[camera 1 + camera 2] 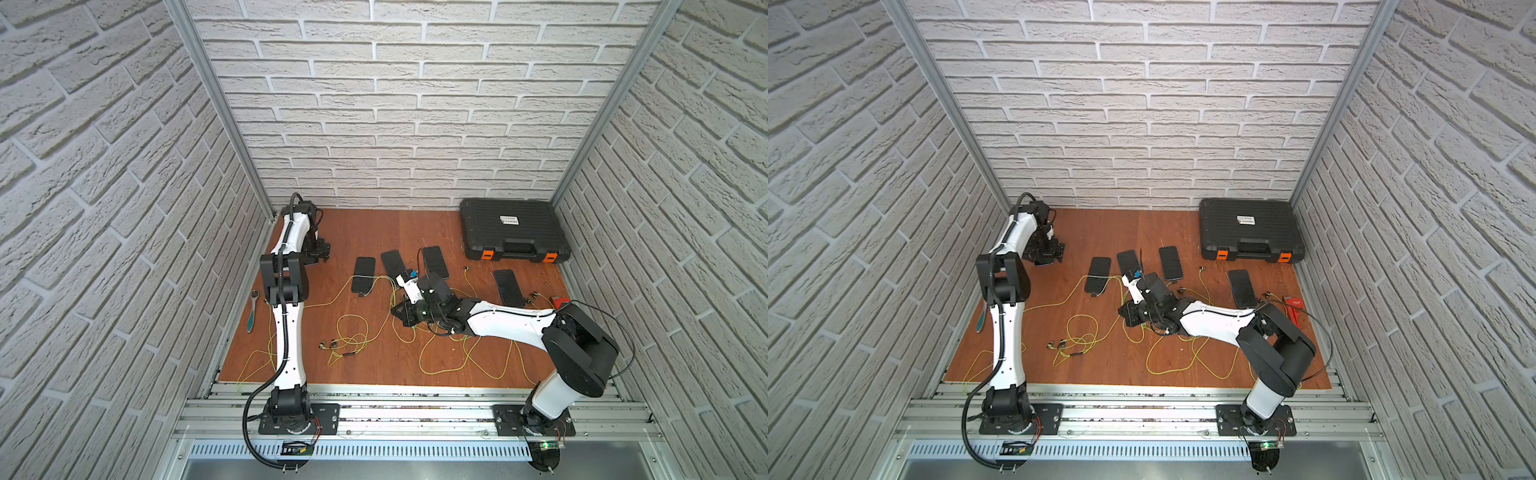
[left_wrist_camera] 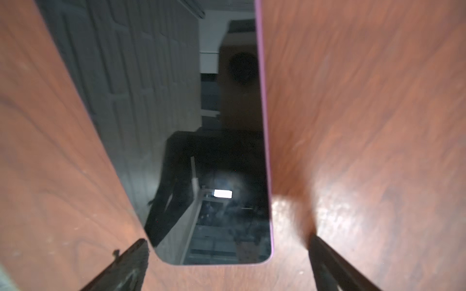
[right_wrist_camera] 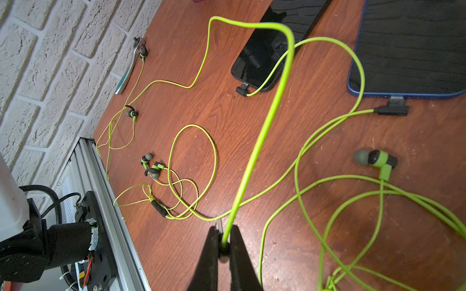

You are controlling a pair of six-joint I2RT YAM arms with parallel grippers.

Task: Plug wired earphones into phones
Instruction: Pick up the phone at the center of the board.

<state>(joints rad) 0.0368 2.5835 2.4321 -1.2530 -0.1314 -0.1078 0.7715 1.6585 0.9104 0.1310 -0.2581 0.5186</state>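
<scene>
Right gripper [image 3: 223,241] is pinched tight on one yellow-green earphone cord [image 3: 264,126] and holds it raised off the wooden table [image 3: 290,156], just in front of the phone row [image 1: 392,264]. The right wrist view shows angled plugs [image 3: 242,90] at the bottom edges of a black phone [image 3: 262,58] and a blue-edged phone [image 3: 408,45], seating depth unclear. Left gripper [image 2: 228,243] is spread wide at the far-left corner, fingers straddling the end of a fifth phone [image 2: 189,126] lying flat screen-up; loose earphone cords [image 1: 353,336] lie looped over the table's near half, black case [image 1: 513,232] far right.
</scene>
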